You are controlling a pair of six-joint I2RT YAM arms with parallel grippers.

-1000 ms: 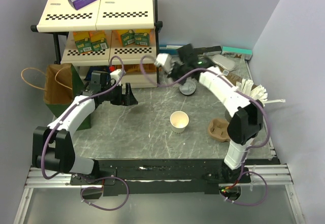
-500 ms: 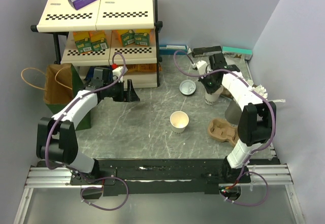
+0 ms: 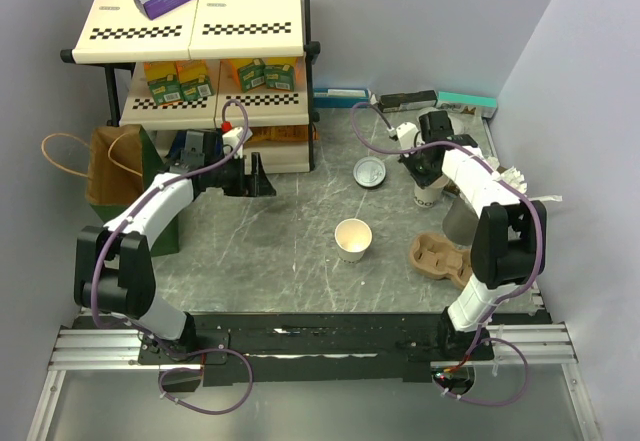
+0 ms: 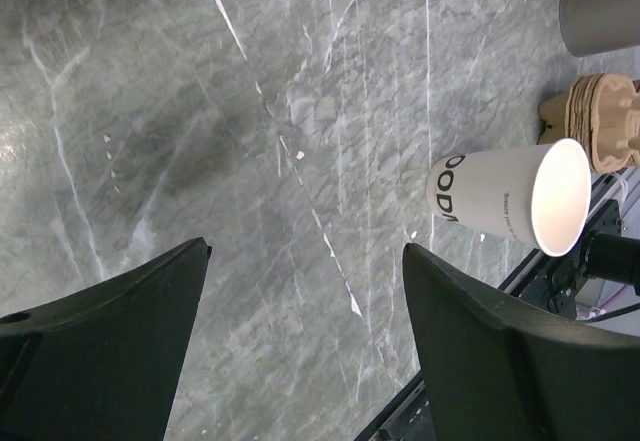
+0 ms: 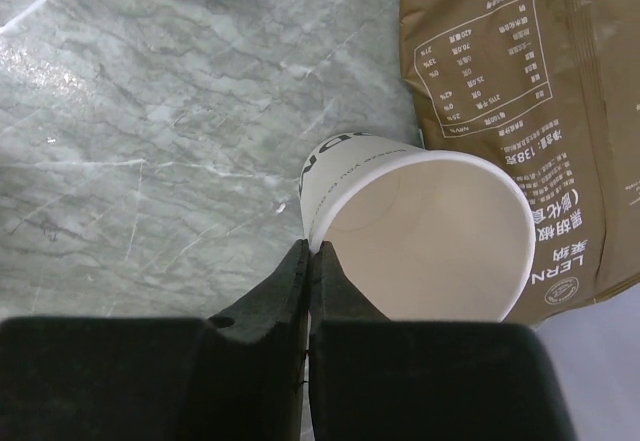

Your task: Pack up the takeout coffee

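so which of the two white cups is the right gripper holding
The right-hand cup, beside the brown bag: the right gripper is shut on its rim. The middle cup stands free, nothing touching it.

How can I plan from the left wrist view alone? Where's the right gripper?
Observer: The right gripper is at the back right, beside a second cup.
Operator: Is it holding that one?
Observer: Its jaws are shut at the rim. I can't tell whether they pinch it.
Operator: The cup I see looks tipped over. Is it?
Observer: No, that cup stands upright, mouth up.
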